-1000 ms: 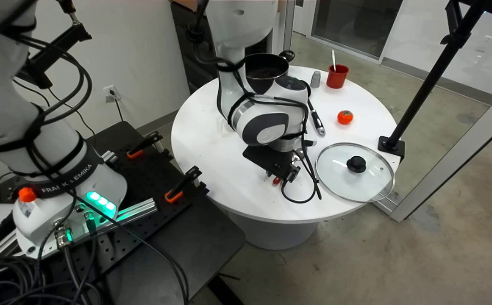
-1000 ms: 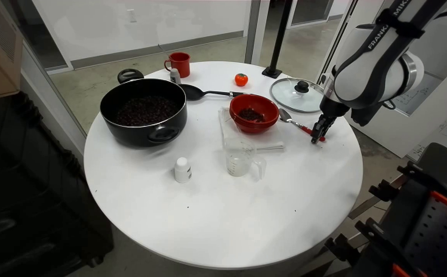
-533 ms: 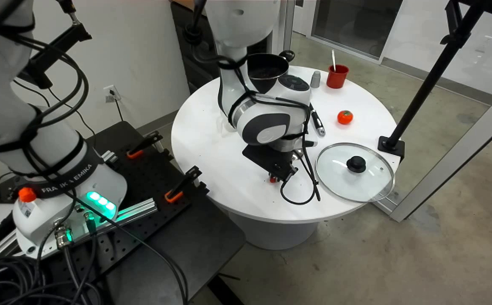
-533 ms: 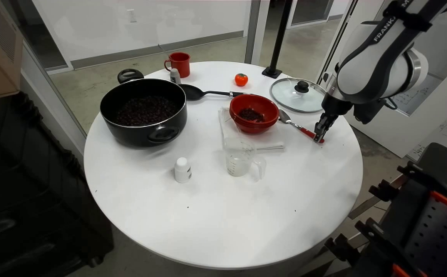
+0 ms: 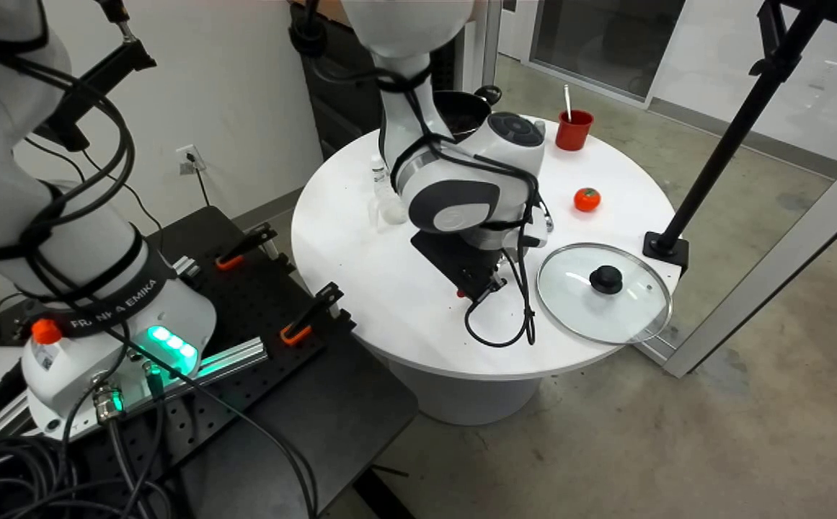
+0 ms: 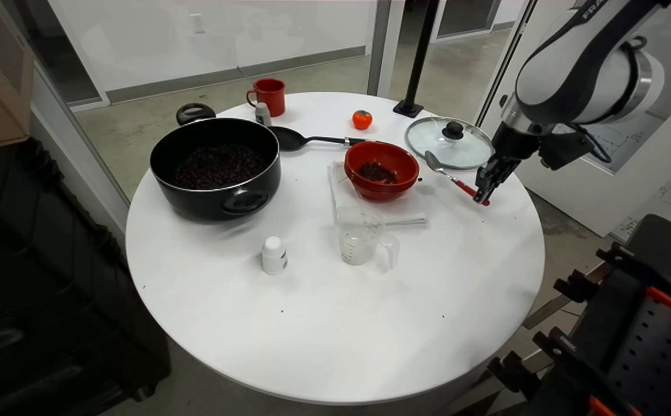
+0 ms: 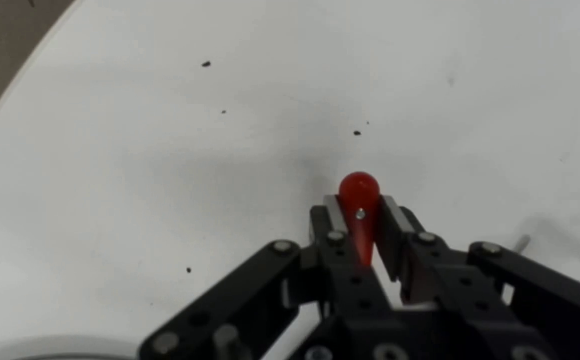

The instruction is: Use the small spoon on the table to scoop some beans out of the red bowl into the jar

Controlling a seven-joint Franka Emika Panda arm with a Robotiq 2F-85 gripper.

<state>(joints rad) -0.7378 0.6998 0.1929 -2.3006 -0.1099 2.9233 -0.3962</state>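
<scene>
My gripper (image 6: 481, 198) is shut on the small spoon (image 6: 463, 185) near the end of its red handle. The wrist view shows the handle (image 7: 359, 185) between both fingertips (image 7: 360, 205). The silvery spoon head points toward the red bowl (image 6: 381, 193) and appears lifted a little off the white table (image 6: 312, 335). Dark beans (image 6: 377, 173) lie in the bowl, which sits stacked on other red bowls. The clear vessel with measuring marks and a handle, taken as the jar (image 6: 359, 240), stands in front of the bowl. In an exterior view the arm hides the bowl.
A glass lid (image 6: 427, 141) lies just behind the spoon. A black pot (image 6: 214, 203) of beans, a black utensil (image 6: 323, 139), a red mug (image 6: 270, 97), a tomato (image 6: 362, 120) and a white bottle (image 6: 274, 256) stand about. A white cloth (image 6: 341, 199) lies under the bowls.
My gripper reached the spoon's handle and closed on it. Spoon and gripper have since risen a little, and the spoon head has shifted away from the bowl, uncovering a dark bit on the table.
</scene>
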